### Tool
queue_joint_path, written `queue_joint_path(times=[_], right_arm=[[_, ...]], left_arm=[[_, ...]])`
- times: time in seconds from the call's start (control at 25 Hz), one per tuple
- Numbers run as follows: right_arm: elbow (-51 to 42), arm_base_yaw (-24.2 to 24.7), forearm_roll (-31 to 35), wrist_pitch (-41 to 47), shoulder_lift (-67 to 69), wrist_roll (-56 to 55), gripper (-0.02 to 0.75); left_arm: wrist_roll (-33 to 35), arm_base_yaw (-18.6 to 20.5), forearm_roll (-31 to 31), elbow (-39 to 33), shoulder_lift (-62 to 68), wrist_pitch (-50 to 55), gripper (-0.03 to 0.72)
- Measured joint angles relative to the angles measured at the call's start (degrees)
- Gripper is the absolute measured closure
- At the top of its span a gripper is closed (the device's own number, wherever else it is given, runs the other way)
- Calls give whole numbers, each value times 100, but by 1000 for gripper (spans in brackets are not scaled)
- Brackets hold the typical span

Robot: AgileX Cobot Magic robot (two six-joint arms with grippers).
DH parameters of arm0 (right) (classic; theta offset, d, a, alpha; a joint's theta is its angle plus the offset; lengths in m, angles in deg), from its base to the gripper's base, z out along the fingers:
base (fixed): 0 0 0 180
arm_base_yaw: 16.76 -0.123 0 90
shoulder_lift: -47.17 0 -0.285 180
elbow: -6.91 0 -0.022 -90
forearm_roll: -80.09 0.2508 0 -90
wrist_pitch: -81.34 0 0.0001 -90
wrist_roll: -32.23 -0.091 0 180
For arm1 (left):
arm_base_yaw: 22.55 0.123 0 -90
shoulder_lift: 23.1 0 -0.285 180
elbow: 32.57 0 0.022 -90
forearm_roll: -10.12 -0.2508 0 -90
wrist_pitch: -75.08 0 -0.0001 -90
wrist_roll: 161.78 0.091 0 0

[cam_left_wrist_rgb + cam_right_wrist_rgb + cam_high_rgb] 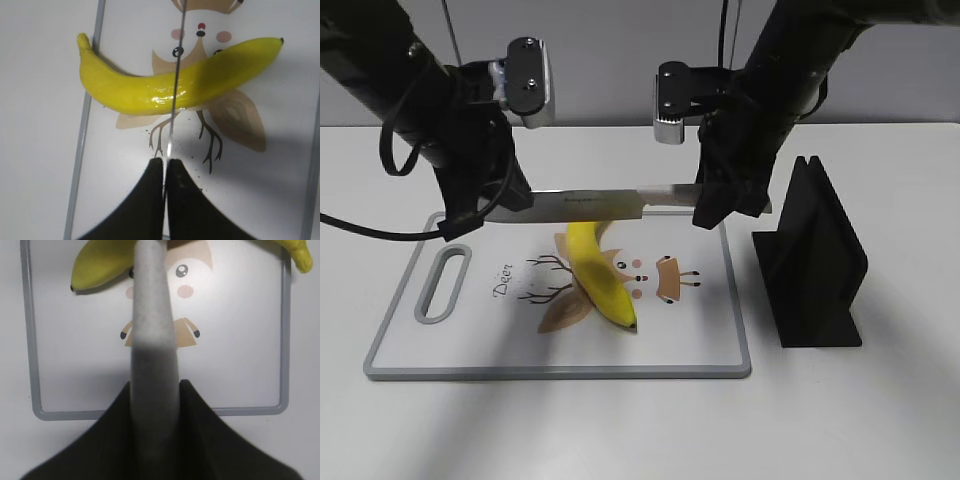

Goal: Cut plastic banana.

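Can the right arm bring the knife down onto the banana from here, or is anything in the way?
Probably yes. The knife is held level over the banana by both grippers, left on the blade tip, right on the handle. Nothing lies between blade and banana on the cutting board.

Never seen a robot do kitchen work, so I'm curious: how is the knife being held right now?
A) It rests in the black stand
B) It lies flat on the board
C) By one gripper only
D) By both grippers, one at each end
D: the left gripper pinches the blade end and the right gripper grips the handle end of the knife, held level above the plastic banana.
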Motion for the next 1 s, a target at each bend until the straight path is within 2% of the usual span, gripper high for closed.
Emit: queue_joint_path(times=[0.48,1.0], right_arm=[[25,7,-361,-392,496,0,549],[385,65,-534,-210,1022,-15,549]], left_arm=[[1,0,180,36,772,-507,692],[81,4,459,193,1137,-479,686]])
